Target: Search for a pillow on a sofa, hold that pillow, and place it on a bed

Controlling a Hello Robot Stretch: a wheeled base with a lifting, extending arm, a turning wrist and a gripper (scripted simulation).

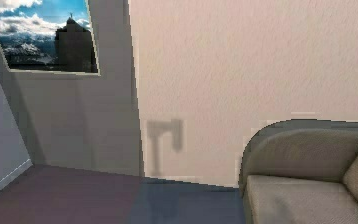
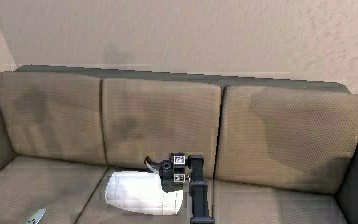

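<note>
Here the white pillow [image 2: 137,193] lies on the sofa [image 2: 277,125] seat, at and just left of the gripper [image 2: 155,172]; whether its fingers are spread or together, or hold anything, cannot be told. Risk: gripping only a fold of soft cloth could let the pillow slip on lifting. Far to the gripper's left the seat bears a small pale object [image 2: 34,214].

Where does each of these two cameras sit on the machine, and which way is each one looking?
Forward view: on the robot, facing ahead and slightly down at a wall, a framed city view and the sofa's end.
Arm side view: on the robot's body, facing sideways at the sofa and white pillow; arm and gripper show.
Shared: the sofa.
</note>
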